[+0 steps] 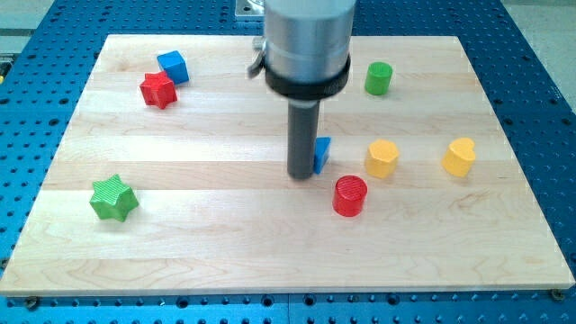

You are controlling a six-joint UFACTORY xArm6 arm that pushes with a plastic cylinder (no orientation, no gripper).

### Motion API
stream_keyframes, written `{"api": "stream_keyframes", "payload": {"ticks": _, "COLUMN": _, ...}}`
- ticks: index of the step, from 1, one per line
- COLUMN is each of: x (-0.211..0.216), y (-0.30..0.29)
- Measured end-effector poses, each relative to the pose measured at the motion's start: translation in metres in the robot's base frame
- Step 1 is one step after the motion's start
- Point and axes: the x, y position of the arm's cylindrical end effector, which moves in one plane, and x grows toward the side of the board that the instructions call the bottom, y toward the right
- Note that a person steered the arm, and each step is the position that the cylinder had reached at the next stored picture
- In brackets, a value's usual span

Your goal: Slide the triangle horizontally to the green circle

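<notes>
My tip rests on the board at the middle, touching the left side of a small blue triangle, which the rod partly hides. The green circle stands toward the view's top right, above and to the right of the triangle.
A red circle sits just below and right of the triangle. A yellow block is right of it, a yellow heart further right. A blue cube and red star are top left, a green star lower left.
</notes>
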Motion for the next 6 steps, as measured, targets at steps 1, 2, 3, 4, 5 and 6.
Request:
{"api": "stream_keyframes", "payload": {"ticks": 1, "x": -0.040, "y": 0.038}}
{"api": "stream_keyframes", "payload": {"ticks": 2, "x": -0.043, "y": 0.070}}
{"api": "stream_keyframes", "payload": {"ticks": 3, "x": -0.015, "y": 0.060}}
{"api": "stream_keyframes", "payload": {"ticks": 4, "x": -0.025, "y": 0.113}}
{"api": "stream_keyframes", "payload": {"ticks": 5, "x": -0.067, "y": 0.173}}
{"api": "stream_keyframes", "payload": {"ticks": 6, "x": -0.069, "y": 0.196}}
